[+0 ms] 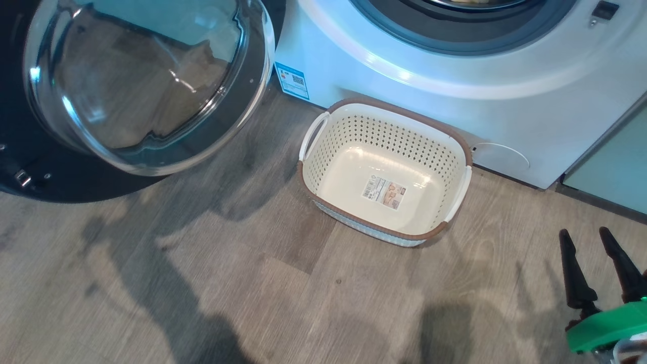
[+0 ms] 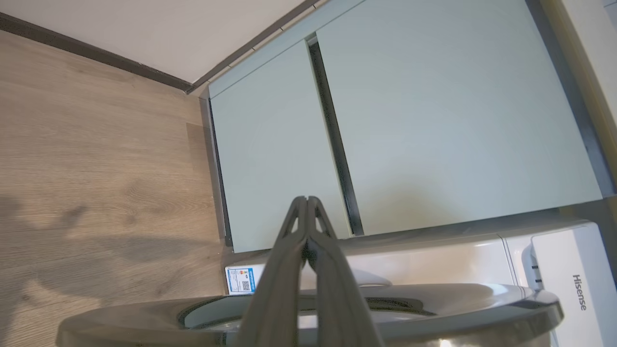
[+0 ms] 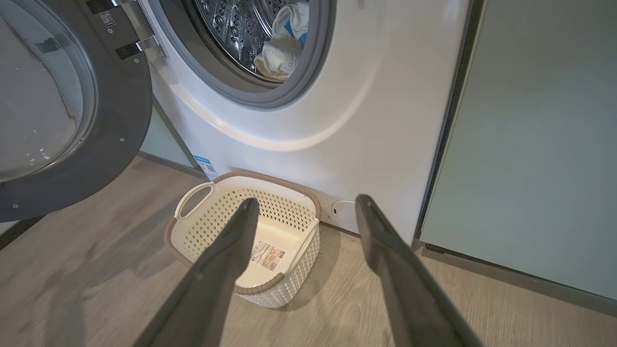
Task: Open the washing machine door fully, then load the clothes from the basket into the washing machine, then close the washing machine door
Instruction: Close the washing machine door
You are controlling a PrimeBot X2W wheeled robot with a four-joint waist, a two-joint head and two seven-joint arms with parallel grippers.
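The grey-brown wood-plank floor [image 1: 252, 283] spreads across the head view. At its far edge stands the big white front-loading washing machine [image 1: 505, 116], its grey rubber ring and shiny perforated steel drum showing in the right wrist view. The large round black-rimmed washing machine door [image 1: 146, 86], with its bulging clear glass bowl, is swung wide open to the left of the machine's opening, hanging on its hinge above the floor. Flat pale-green cabinet doors [image 2: 434, 120] stand beside the machine.

The small cream plastic basket [image 1: 354, 136], with perforated sides, a brown rim and white handles, sits on the floor just in front of the machine's lower panel, near its left corner. Its bare base shows a paper label [image 1: 384, 191]. The pale cream clothes [image 3: 282, 50], with a bit of bright blue among them, lie inside the drum.

The right tool [image 1: 584, 232] hangs above the floor to the right of the basket, well apart from it, its two dark fingers spread wide with nothing between them. The left tool [image 2: 306, 198] has its fingers pressed together, holding nothing, above the edge of the open door and pointing towards the cabinet doors. A small blue-white sticker [image 1: 292, 80] sits on the machine's lower left corner.
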